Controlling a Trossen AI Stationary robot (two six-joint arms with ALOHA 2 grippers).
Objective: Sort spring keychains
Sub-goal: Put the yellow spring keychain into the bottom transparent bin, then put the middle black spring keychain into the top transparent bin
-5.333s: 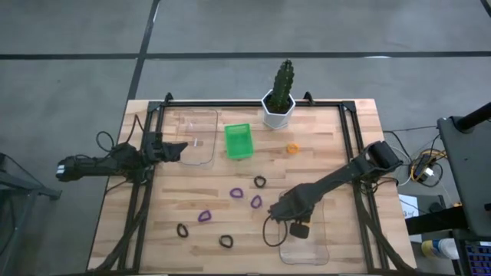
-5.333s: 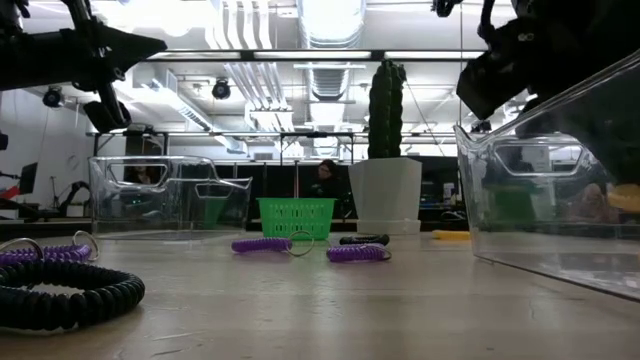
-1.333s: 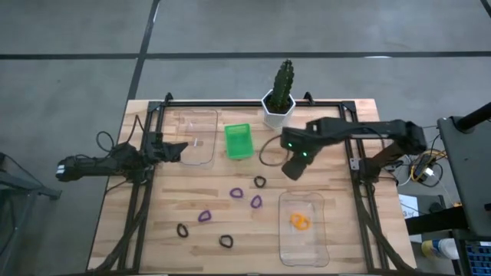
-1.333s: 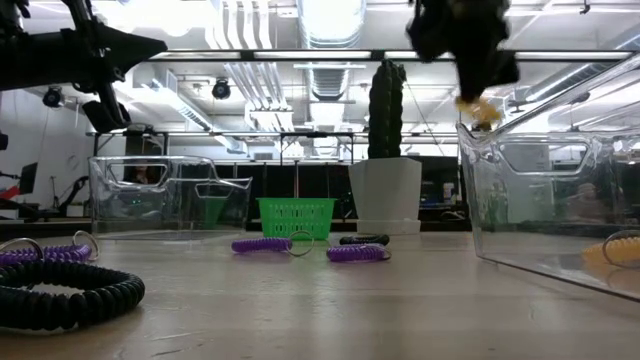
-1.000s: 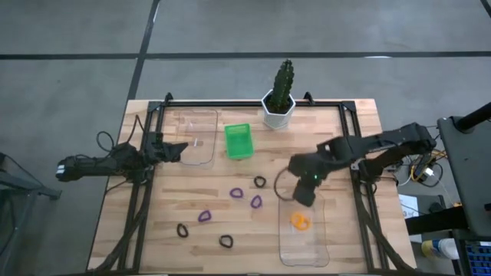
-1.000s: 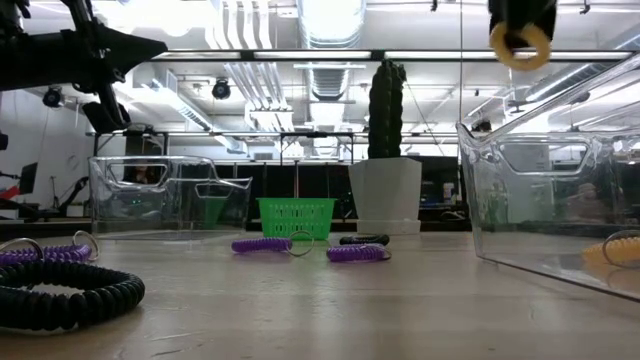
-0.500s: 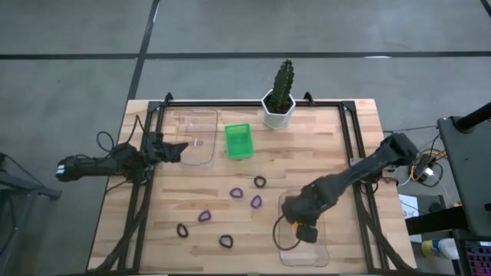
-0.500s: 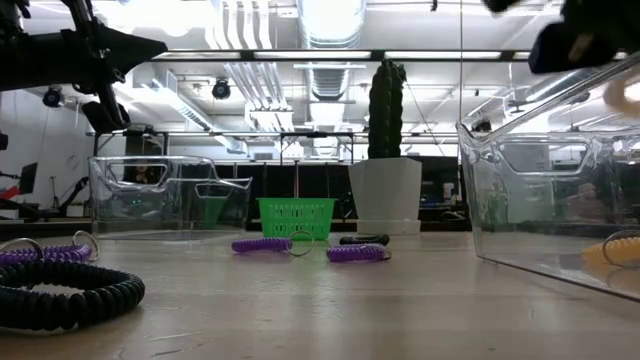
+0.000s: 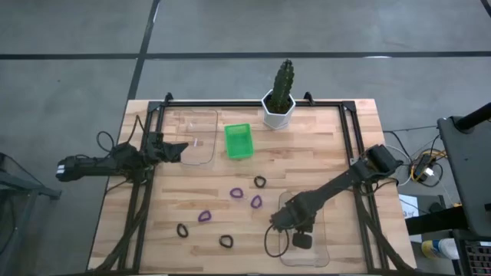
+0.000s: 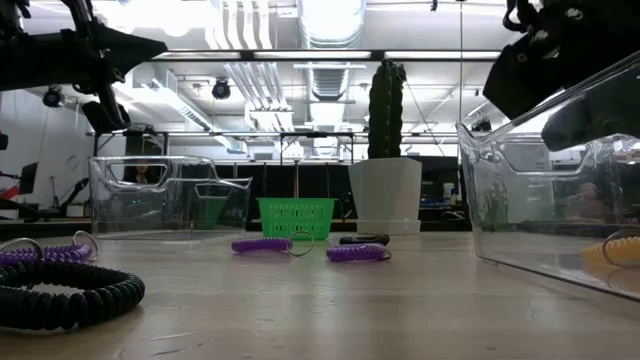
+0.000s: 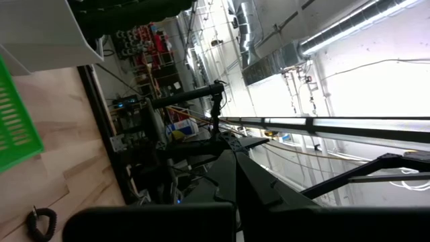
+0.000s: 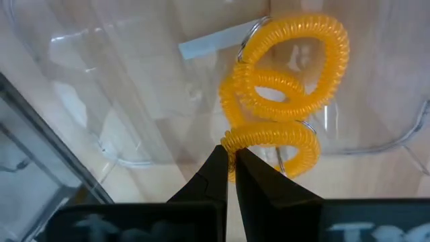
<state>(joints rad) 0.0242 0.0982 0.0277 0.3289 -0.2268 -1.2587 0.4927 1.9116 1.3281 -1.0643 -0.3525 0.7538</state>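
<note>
My right gripper [image 9: 301,232] is down inside the clear tray [image 9: 318,249] at the table's near right, shut on an orange spring keychain [image 12: 272,138]. Two other orange keychains lie on the tray floor right beside it. In the low view the gripper [image 10: 560,60] shows dark above the tray wall, with an orange coil [image 10: 610,250] on the tray floor. Purple keychains [image 9: 236,193] [image 9: 256,202] [image 9: 205,216] and black ones [image 9: 260,182] [image 9: 182,229] [image 9: 225,241] lie flat on the table. My left gripper [image 9: 182,148] waits shut at the far-left tray. My right gripper pinches the orange keychain's coil [image 12: 235,142] between its two fingertips, coming from above and pointing down into the tray. The held loop lies against the other orange keychains; whether it rests on the tray floor I cannot tell.
A second clear tray [image 9: 198,134] sits at the far left, a green bin [image 9: 238,141] beside it, and a potted cactus [image 9: 278,107] at the far edge. A black cable loop [image 9: 272,241] hangs from my right arm by the tray. Black frame rails run along both table sides.
My right gripper has carried an orange keychain from the far middle of the table toward the near edge and come down into the near-right tray, where two orange keychains lay before. The left arm has kept still.
</note>
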